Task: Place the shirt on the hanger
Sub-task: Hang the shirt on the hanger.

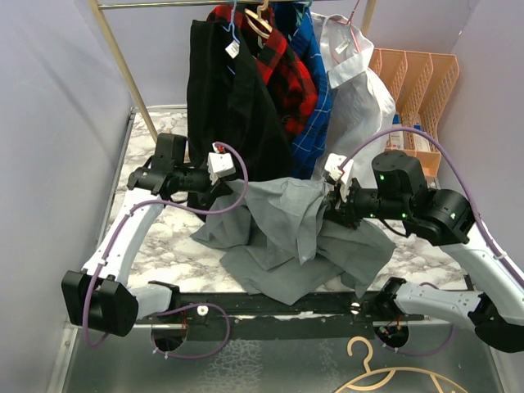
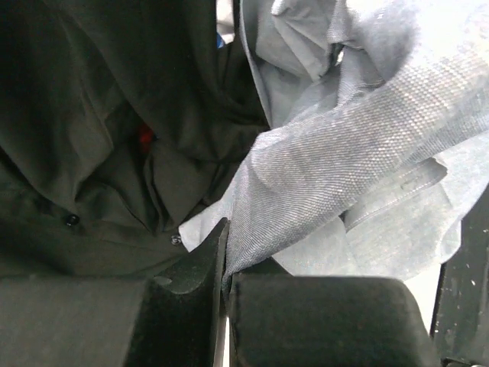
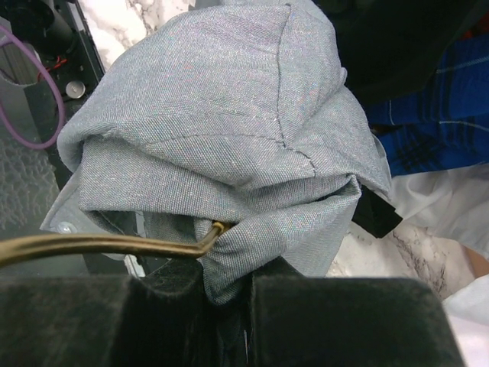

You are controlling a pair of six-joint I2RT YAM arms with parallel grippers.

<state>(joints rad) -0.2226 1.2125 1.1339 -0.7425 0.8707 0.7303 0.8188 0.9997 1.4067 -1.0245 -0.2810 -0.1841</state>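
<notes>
Gripper states first. My left gripper (image 1: 223,187) is pressed together on a thin edge of the shirt (image 1: 286,237). My right gripper (image 1: 332,206) is clamped on a bunched fold of it. The garment is slung between the two, with most of it sagging onto the desk (image 1: 164,246) below them.

That heap is my biggest worry. With so much cloth slack and unsupported, I think any pull apart could load both pinches at once and drag the fabric free.

Next is the black garment (image 1: 225,90) hanging just beyond the left gripper. In the left wrist view it fills the space right behind the pinched edge, so a lift there could catch it or carry it along.

Then the hanger (image 3: 92,245). Its gold wire comes in from the left of the right gripper's fingers and vanishes under the cloth just above them. The shirt looks balled over that end rather than seated along a shoulder, so pushing further may only jam it into a fold. I cannot tell whether the wire itself is caught in the pinch.

Smallest risk is the left grip, where only a narrow strip sits between the pads and could slide out.

Pose: both arms reach forward from their bases with the elbows out. The forearms turn inward so the wrists face each other across the shirt, held above the desk.
</notes>
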